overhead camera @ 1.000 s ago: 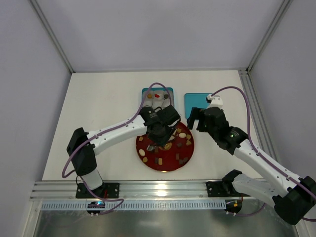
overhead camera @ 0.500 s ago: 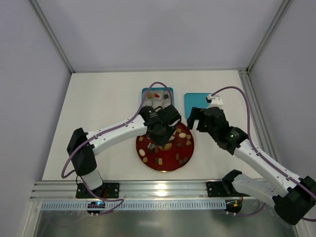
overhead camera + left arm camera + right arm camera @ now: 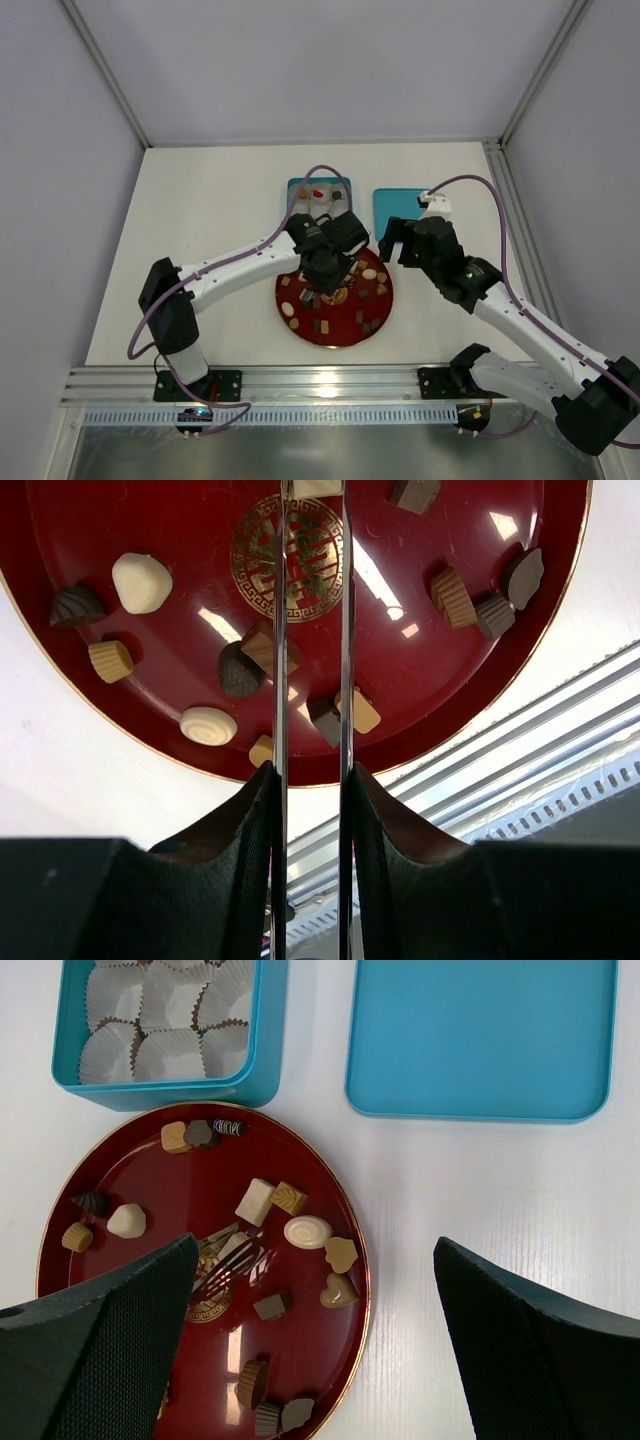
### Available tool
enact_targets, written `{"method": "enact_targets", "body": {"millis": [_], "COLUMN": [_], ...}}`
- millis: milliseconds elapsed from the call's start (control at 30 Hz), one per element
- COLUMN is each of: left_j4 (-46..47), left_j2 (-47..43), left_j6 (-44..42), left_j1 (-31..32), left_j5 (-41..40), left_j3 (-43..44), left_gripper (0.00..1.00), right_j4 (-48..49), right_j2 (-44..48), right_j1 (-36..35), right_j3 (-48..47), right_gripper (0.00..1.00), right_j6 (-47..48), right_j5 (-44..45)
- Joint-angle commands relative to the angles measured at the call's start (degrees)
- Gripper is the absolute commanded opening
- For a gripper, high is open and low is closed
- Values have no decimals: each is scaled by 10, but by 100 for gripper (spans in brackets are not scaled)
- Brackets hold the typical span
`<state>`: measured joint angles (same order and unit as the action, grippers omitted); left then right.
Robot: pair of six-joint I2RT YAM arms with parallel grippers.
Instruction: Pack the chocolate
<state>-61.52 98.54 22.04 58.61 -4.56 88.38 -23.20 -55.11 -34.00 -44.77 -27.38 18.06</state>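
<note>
Left claw [image 3: 325, 288] low over the red plate [image 3: 150, 1175], a cream piece [image 3: 318, 486] between its tips.
The left claw points down near the middle of the plate, its 2 thin fingers [image 3: 283, 680] set narrow, and the cream piece fills the gap at their tips; whether it is pinched I cannot tell. The rest of the chocolate [image 3: 307, 1231] lies scattered on the plate, which sits mid-worktop [image 3: 420, 1190] toward the near edge. Just beyond the plate's far rim stands a blue box [image 3: 160, 1092] lined with white paper cups [image 3: 165, 1055]; a few pieces lie in its far row. The blue lid [image 3: 480, 1035] lies flat beside the box, on its right. The right claw [image 3: 315, 1345] hangs just off the plate's right side, spread wide, holding nothing.
</note>
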Motion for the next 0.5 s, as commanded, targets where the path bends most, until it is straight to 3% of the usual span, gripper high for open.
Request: {"method": "enact_targets", "body": {"millis": [0, 467], "left_j4": [-12, -29], "left_j2": [-10, -33], "left_j6": [-6, -7], "left_j1": [4, 4], "left_j5": [-14, -51], "left_j3": [33, 53], "left_gripper": [28, 25], "right_j4": [12, 16], "right_j2": [11, 10], "right_j1": [2, 2], "right_j3": [-7, -8], "right_gripper": [100, 100], "right_j6": [-5, -6], "right_j5": [7, 5]}}
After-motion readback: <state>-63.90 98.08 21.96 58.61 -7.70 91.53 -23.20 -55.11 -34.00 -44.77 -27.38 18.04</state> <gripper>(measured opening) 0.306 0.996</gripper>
